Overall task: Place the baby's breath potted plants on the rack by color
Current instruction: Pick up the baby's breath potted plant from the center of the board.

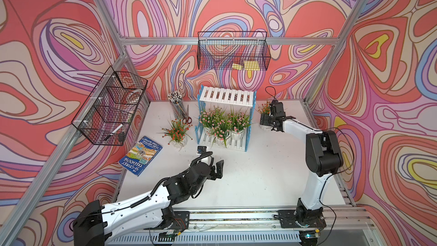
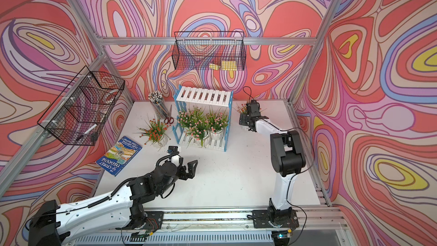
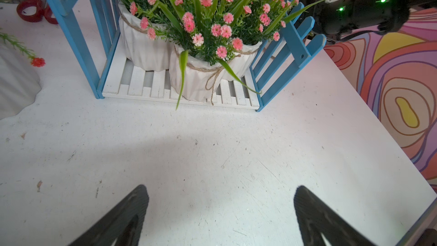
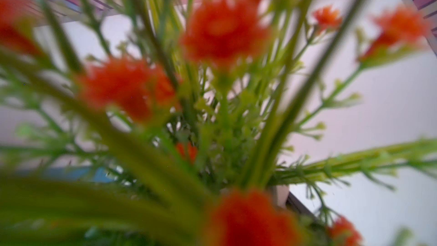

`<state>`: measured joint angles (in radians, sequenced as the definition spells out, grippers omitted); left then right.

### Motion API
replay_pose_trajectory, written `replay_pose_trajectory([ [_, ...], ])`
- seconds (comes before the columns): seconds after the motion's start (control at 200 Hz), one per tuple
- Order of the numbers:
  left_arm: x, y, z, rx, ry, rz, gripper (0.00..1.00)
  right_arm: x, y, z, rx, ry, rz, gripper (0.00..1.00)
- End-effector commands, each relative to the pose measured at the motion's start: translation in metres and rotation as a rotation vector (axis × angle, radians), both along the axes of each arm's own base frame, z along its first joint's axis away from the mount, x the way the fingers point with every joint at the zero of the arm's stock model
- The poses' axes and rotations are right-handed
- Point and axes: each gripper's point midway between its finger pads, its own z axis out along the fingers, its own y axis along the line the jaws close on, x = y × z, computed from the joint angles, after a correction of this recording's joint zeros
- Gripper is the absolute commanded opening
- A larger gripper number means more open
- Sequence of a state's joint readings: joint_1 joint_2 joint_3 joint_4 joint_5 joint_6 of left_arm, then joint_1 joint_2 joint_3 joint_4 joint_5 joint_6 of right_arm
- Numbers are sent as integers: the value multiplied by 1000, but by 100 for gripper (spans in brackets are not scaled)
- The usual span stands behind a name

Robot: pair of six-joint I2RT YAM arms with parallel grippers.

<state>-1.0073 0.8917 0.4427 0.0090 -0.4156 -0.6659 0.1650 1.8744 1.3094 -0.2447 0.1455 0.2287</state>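
Sitting directly under right gripper [image 1: 265,121]: orange-red plant [image 1: 263,108].

left arm [image 1: 142,203] forward, jaws wide apart

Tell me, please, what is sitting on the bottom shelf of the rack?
Three pink-flowered plants in white pots stand there. Their leaves and the rack's top shelf hide the back of it.

Swirl-patterned walls [image 1: 236,1], white table [image 1: 248,181]
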Motion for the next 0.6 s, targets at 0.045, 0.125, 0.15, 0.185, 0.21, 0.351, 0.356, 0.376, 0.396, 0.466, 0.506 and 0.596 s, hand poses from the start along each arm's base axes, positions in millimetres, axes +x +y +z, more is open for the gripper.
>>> replay_pose_trajectory([
  [0.045, -1, 1, -10, 17, 17, 7, 97, -29, 9, 72, 64, -100, 46, 60],
  [0.125, -1, 0, -12, 20, 22, 3, 97, -48, 11, 94, 69, -116, 67, 60],
  [0.15, -1, 0, -13, 20, 23, 0, 97, -54, 12, 101, 72, -123, 73, 60],
  [0.185, -1, -1, -13, 21, 24, -2, 97, -61, 13, 112, 73, -133, 81, 60],
  [0.21, -1, -1, -14, 23, 25, -3, 97, -67, 14, 122, 72, -145, 88, 59],
  [0.351, -1, -4, -14, 26, 25, -13, 97, -90, 16, 173, 73, -220, 118, 60],
  [0.356, 0, -4, -14, 26, 26, -13, 97, -91, 16, 175, 73, -223, 118, 60],
  [0.376, 0, -5, -13, 24, 24, -14, 97, -93, 17, 181, 73, -231, 124, 60],
  [0.396, 0, -5, -13, 24, 25, -14, 97, -95, 17, 189, 72, -244, 130, 60],
  [0.466, 0, -7, -13, 27, 25, -19, 97, -102, 22, 212, 74, -275, 154, 59],
  [0.506, 1, -8, -12, 26, 26, -23, 97, -106, 24, 226, 75, -299, 167, 59],
  [0.596, 1, -10, -12, 26, 28, -27, 97, -111, 31, 253, 80, -345, 196, 59],
])
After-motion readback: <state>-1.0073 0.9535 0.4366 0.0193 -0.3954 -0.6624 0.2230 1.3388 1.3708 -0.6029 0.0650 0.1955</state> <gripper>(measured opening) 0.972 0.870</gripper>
